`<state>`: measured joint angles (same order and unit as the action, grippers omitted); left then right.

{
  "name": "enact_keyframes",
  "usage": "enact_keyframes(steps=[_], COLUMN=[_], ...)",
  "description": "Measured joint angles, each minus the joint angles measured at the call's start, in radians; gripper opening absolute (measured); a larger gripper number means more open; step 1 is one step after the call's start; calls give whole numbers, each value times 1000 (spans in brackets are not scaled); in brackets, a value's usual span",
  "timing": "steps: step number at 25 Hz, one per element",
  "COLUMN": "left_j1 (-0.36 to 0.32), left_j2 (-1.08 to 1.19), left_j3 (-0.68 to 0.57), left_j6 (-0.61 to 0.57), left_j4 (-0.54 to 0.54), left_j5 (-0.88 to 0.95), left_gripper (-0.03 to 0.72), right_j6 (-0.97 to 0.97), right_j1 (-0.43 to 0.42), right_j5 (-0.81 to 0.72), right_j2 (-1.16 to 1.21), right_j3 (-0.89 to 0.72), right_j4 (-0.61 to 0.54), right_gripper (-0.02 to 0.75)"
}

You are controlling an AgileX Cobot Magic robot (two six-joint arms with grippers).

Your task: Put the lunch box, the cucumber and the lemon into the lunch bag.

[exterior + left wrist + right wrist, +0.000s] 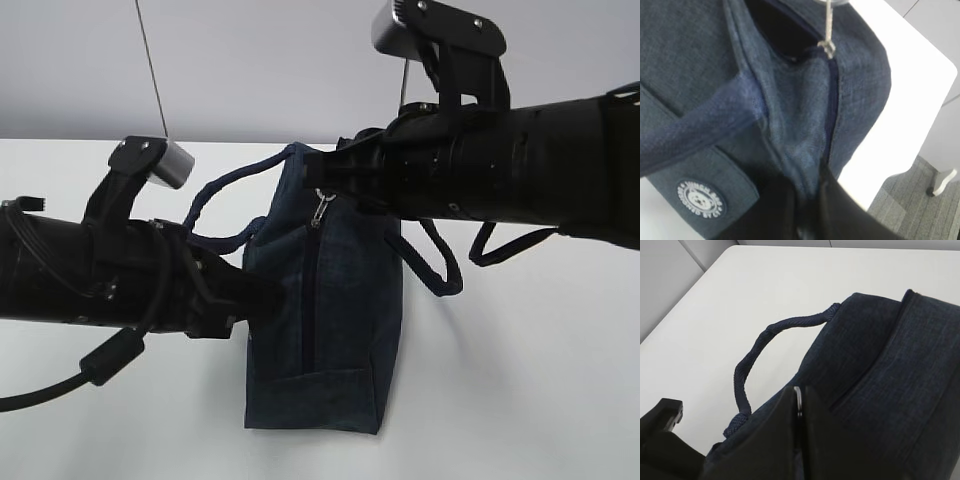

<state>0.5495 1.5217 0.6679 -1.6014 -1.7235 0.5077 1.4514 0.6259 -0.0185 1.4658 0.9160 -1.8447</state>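
Left wrist view: lunch bag (695, 60); round white logo (701, 200), lettering too blurred.

Two black, cylindrical arms. Behind the left end effector (262, 298), a black bracket carries a small silver-grey camera housing (165, 160), with a thin grey wire in the background behind it; a thick black cable with a barrel-shaped bead (112, 357) loops beneath the arm. Behind the right end effector (335, 172), a similar black bracket holds a grey camera housing (440, 25) fastened with small screws. Fingers (782, 440) are matt black, flat-sided plates.
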Motion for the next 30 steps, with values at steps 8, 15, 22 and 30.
enact_keyframes(steps=[8, 15, 22, 30], left_j1=[0, -4, -132, -222], left_j2=[0, 0, -7, -8], left_j3=[-11, -12, -14, 43], left_j6=[0, 5, 87, 229], left_j4=[25, -24, -62, -62], left_j5=[46, 57, 181, 293], left_gripper=[365, 401, 404, 391], right_j6=[0, 0, 0, 0], right_j1=[-11, -12, -12, -14], right_j5=[19, 19, 10, 0], right_j2=[0, 0, 0, 0], right_j3=[10, 12, 12, 12], right_j4=[2, 2, 2, 2], right_gripper=[0, 0, 0, 0])
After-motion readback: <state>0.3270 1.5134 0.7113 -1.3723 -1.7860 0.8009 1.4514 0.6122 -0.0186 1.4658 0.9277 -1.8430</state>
